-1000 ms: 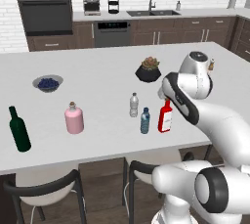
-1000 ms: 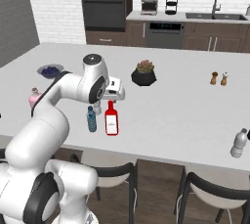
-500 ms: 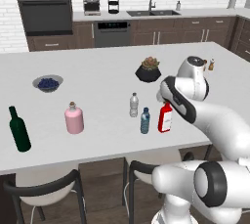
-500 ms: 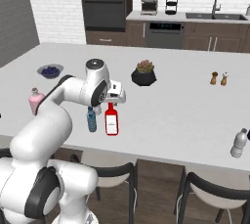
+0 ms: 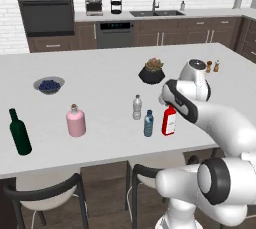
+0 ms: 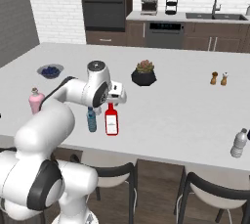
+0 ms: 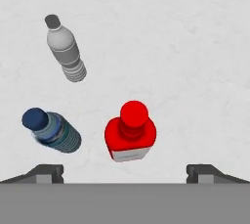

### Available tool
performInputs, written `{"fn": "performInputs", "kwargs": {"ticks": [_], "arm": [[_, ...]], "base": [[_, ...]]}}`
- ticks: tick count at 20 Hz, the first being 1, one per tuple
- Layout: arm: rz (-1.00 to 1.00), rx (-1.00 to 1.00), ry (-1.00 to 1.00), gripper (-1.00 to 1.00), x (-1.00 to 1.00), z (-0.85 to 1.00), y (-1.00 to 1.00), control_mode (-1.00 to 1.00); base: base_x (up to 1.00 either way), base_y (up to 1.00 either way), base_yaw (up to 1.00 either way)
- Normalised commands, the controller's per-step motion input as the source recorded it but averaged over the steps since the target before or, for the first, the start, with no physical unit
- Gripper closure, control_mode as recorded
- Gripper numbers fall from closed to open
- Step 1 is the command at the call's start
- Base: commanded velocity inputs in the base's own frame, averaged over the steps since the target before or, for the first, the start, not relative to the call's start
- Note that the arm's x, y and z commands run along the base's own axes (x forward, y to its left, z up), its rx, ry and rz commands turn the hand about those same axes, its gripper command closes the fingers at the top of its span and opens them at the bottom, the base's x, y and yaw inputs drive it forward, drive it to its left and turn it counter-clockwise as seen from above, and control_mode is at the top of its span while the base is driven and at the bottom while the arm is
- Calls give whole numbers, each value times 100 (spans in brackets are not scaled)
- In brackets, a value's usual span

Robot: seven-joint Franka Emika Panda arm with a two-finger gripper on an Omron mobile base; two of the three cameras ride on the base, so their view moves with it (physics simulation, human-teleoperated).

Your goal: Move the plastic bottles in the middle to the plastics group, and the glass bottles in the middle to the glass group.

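Observation:
The flat red glass bottle (image 5: 169,121) (image 6: 112,121) (image 7: 131,132) stands upright near the counter's front edge. My gripper (image 7: 126,171) (image 5: 168,102) (image 6: 116,97) hangs directly above its cap, open, with both fingertips (image 7: 47,171) spread wide and holding nothing. The blue-tinted plastic bottle (image 5: 148,123) (image 6: 91,119) (image 7: 51,130) stands just left of the red one. The clear plastic bottle (image 5: 137,107) (image 7: 66,54) is a little farther back. The pink squat bottle (image 5: 75,121) (image 6: 35,100) and dark green wine bottle (image 5: 20,133) stand at the left.
A potted plant (image 5: 152,71) (image 6: 143,72) sits behind the bottles. A bowl of blueberries (image 5: 48,84) (image 6: 50,71) is at the back left, salt and pepper shakers (image 5: 212,66) (image 6: 218,78) at the back right. Another clear bottle (image 6: 239,143) stands far right. Chairs line the front.
My hand has eased slightly down toward the red bottle's cap. The jaws stay wide. No bottle has moved.

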Motion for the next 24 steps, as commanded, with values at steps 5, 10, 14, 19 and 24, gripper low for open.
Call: {"fn": "performInputs", "kwargs": {"ticks": [5,10,14,19,24], "arm": [[1,0,2,-100,21,0,0,-100],[1,0,0,-100,17,-5,0,-100],[0,0,0,-100,8,-18,0,-100],[0,0,0,-100,4,-22,-4,-100],[0,0,0,-100,13,-7,-5,-100]], "base": [[0,0,0],[0,0,0],[0,0,0],[0,0,0],[0,0,0]]}}
